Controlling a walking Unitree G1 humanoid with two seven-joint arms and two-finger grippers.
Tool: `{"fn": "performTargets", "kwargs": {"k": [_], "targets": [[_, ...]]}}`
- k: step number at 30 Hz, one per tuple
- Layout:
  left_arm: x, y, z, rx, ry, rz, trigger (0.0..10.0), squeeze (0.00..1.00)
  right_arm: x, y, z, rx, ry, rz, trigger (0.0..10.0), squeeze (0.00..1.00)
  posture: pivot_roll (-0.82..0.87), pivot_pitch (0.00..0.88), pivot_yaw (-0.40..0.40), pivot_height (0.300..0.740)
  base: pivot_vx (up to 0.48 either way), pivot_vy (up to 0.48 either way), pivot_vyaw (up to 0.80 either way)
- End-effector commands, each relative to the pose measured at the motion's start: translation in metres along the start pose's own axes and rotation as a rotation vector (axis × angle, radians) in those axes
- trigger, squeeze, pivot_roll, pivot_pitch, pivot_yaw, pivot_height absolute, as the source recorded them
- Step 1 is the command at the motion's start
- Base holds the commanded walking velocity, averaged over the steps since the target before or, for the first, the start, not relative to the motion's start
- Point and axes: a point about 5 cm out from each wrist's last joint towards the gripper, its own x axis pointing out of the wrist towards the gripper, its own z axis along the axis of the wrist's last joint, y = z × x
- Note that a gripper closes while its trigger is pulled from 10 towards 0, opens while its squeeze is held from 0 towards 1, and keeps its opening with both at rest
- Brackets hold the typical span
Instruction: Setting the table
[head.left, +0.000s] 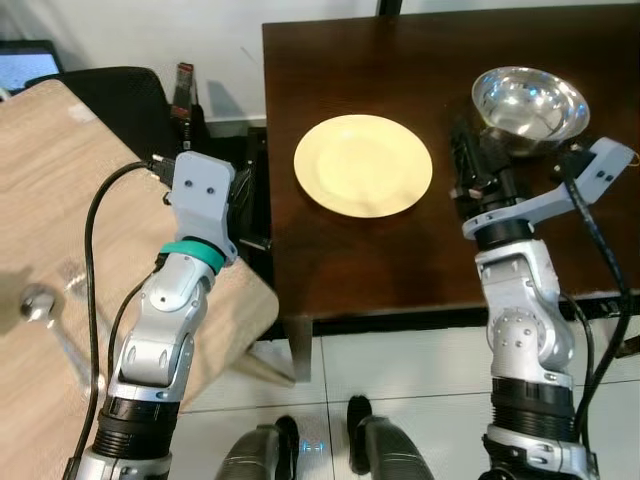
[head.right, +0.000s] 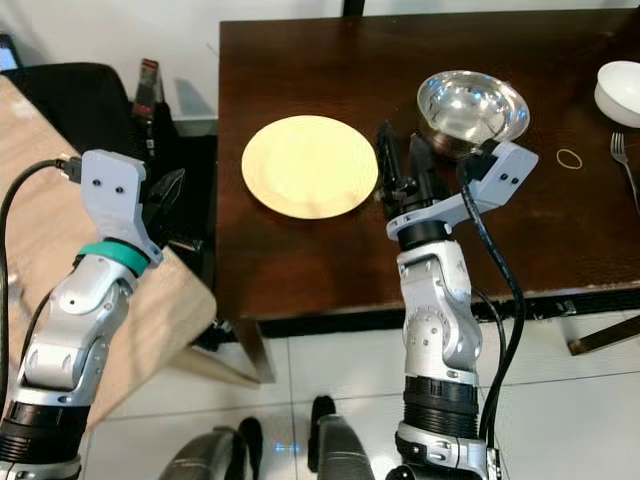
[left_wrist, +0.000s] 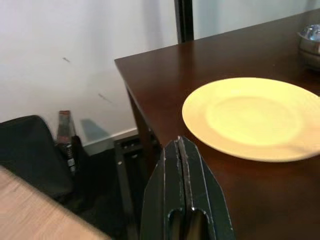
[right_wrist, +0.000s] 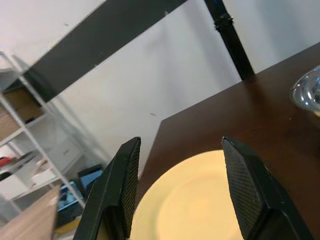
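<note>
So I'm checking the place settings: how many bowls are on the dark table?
2: a steel bowl right of the yellow plate, and a white bowl at the table's far right edge, partly cropped. Others may lie outside the frame.

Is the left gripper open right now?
No, the left gripper has its two black fingers pressed flat together, off the table's edge beside the yellow plate.
</note>
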Motion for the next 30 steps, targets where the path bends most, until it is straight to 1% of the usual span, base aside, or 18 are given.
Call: {"fn": "performTargets", "kwargs": {"k": [1,5,30], "targets": [[-0.0022,0.0007,-0.0038,0.005,0.009,0.004,10.0,0.0,-0.001,-0.0012,-0.0033,-0.014,0.022,-0.003,10.0,0.0,-0.05,0.131,0.088,0.74,-0.405,0.0,0.0],[-0.0018,0.0009,-0.0037,0.005,0.007,0.004,10.0,0.0,0.0,-0.0023,-0.0044,-0.034,0.027,-0.023,10.0,0.0,-0.05,0.126,0.09,0.74,-0.398,0.0,0.0],[0.0006,0.0005,-0.0027,0.006,-0.004,0.001,10.0,0.0,0.0004,-0.0022,-0.0056,-0.03,0.03,-0.02,10.0,0.0,-0.06,0.126,0.093,0.74,-0.389,0.0,0.0]]}}
